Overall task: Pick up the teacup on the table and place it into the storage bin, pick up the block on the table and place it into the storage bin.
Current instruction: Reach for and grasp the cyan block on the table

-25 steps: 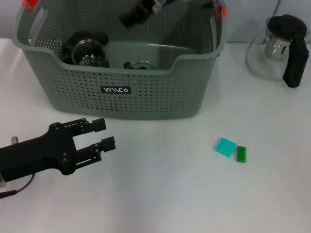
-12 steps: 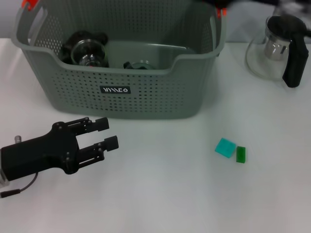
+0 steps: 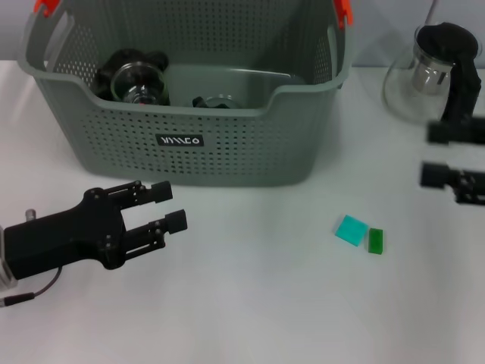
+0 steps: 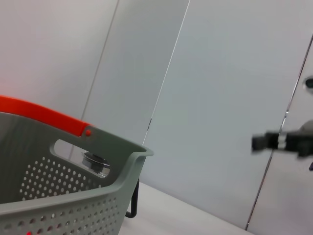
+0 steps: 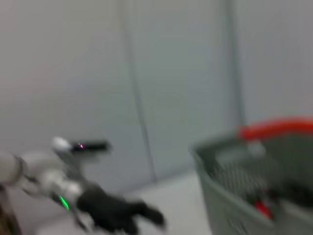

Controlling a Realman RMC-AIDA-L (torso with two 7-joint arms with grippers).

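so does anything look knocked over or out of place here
Nothing is spilled or broken. One glass piece lies tipped inside the storage bin. The teal block and green block lie flat on the table; the glass teapot stands upright.

Even, bright light falls from overhead; the white table [image 3: 250, 303] glows almost shadowless, with only a faint soft shade just in front of the storage bin [image 3: 189, 144]. My right gripper [image 3: 447, 155], beside the glass teapot [image 3: 424, 76], is smeared by motion. My right wrist view is blurred throughout. My left wrist view is sharper, though the far gripper [image 4: 283, 142] beyond the storage bin is smeared.
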